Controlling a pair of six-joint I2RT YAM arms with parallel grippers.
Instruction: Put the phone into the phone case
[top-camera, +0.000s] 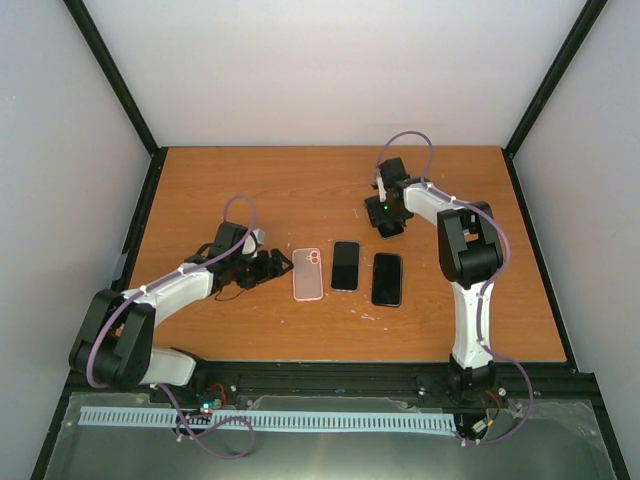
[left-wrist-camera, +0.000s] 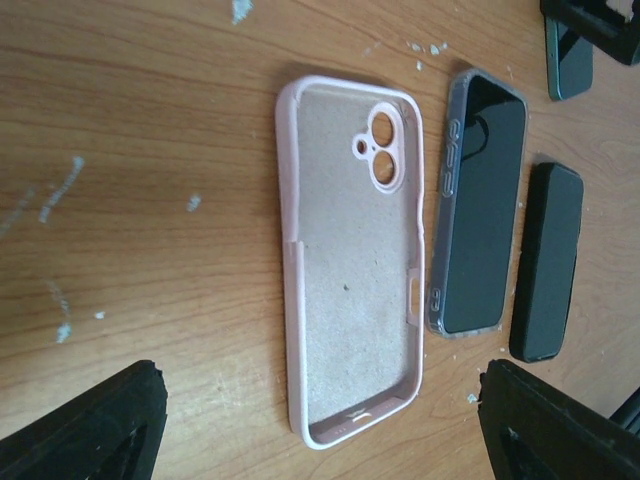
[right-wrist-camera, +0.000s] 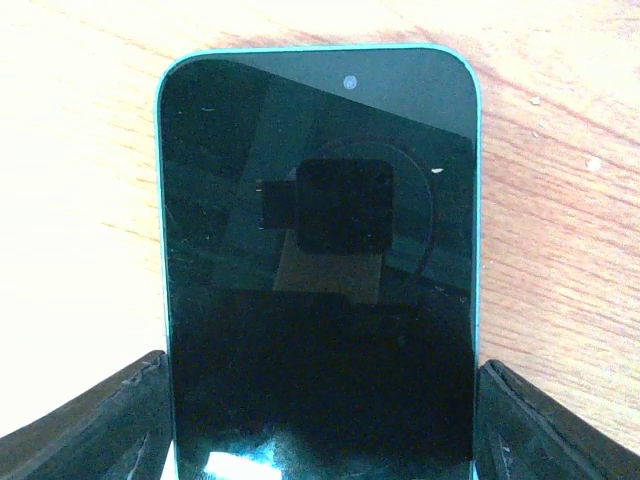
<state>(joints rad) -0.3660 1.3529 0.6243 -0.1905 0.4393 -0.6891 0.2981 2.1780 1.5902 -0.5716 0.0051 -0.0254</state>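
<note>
An empty pink phone case (top-camera: 308, 273) lies open side up on the wooden table; the left wrist view shows its pale lining and camera cut-out (left-wrist-camera: 355, 270). My left gripper (top-camera: 272, 265) is open just left of the case, its fingers raised above the table without touching the case. My right gripper (top-camera: 385, 218) is at the back right, shut on a phone with a teal edge and dark screen (right-wrist-camera: 320, 200), one finger against each long side (right-wrist-camera: 322, 400). That phone's lower end is hidden.
A phone in a clear case (top-camera: 345, 265) lies right of the pink case, also in the left wrist view (left-wrist-camera: 480, 205). A black phone (top-camera: 387, 279) lies further right (left-wrist-camera: 548, 262). Black frame posts and white walls surround the table (top-camera: 250, 190).
</note>
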